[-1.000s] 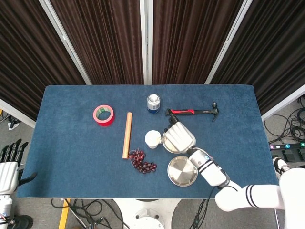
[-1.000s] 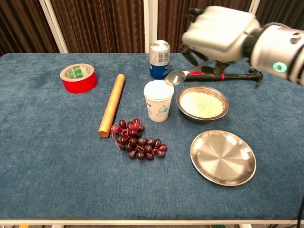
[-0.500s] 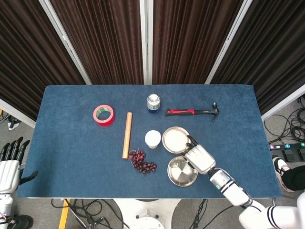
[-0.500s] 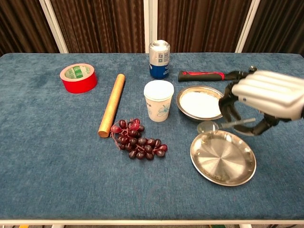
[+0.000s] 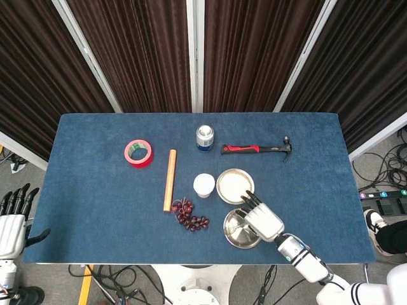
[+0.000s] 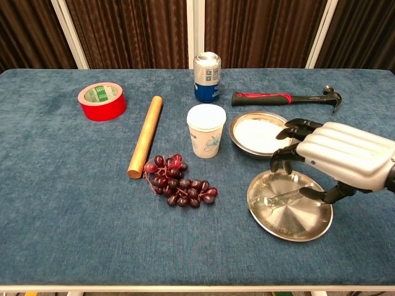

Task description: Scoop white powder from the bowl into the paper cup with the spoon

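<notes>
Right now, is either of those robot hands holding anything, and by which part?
Nothing is held. The spoon lies on the empty plate, the right hand open above it. The left hand is off the table, empty.

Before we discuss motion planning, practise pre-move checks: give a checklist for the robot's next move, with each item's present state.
1. Spoon lies in the steel plate: ok.
2. Right hand has let go of the spoon: ok; its fingers hover over the handle.
3. Paper cup stands upright beside the bowl: ok.
4. Bowl holds white powder: ok.
5. Powder in the cup: cannot tell; both views show only white inside.
6. Left hand is off the table's edge, holding nothing: ok.
</notes>
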Motion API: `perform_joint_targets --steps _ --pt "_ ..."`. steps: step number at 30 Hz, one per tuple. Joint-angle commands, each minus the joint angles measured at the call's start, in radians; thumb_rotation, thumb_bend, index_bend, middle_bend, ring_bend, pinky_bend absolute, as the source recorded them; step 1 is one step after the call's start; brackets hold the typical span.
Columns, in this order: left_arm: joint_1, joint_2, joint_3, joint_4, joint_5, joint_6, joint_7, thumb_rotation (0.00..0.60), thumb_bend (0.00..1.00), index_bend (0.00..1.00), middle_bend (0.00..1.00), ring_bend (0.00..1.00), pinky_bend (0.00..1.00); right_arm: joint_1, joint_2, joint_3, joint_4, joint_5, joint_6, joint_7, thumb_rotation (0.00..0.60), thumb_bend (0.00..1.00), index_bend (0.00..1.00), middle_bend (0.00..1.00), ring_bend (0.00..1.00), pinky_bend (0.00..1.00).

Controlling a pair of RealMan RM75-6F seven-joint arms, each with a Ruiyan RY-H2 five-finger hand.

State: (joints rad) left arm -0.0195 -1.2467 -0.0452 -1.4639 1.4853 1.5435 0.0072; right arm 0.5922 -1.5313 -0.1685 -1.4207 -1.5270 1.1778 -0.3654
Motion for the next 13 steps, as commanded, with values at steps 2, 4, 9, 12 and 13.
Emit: perform_joint_targets --steps 2,4,9,12,13 --pt "-0.001 -0.002 -0.001 0.004 0.000 -0.001 -0.003 0.600 0.10 0.14 0.10 0.05 0.04 -0.052 0.050 0.022 -0.039 0.018 0.068 -0.009 0.600 0.27 0.23 0.33 0.06 0.00" --pt "-0.001 -0.004 -0.001 0.007 -0.001 0.000 -0.007 0.600 0.10 0.14 0.10 0.05 0.04 -0.098 0.094 0.040 -0.070 0.035 0.138 0.004 0.600 0.27 0.23 0.31 0.06 0.00" --pt "-0.008 -0.007 -0.005 0.012 0.001 -0.005 -0.009 0.600 0.10 0.14 0.10 0.05 0.04 -0.214 0.231 0.058 -0.152 0.084 0.272 0.106 0.600 0.28 0.15 0.22 0.02 0.00" --pt "-0.014 -0.010 -0.007 0.010 0.007 -0.004 -0.002 0.600 0.10 0.14 0.10 0.05 0.04 -0.279 0.298 0.058 -0.196 0.094 0.340 0.163 0.600 0.28 0.09 0.16 0.00 0.00" --pt "-0.015 -0.012 -0.007 0.010 0.009 -0.003 0.001 0.600 0.10 0.14 0.10 0.05 0.04 -0.298 0.308 0.059 -0.199 0.090 0.366 0.173 0.600 0.28 0.08 0.16 0.00 0.00"
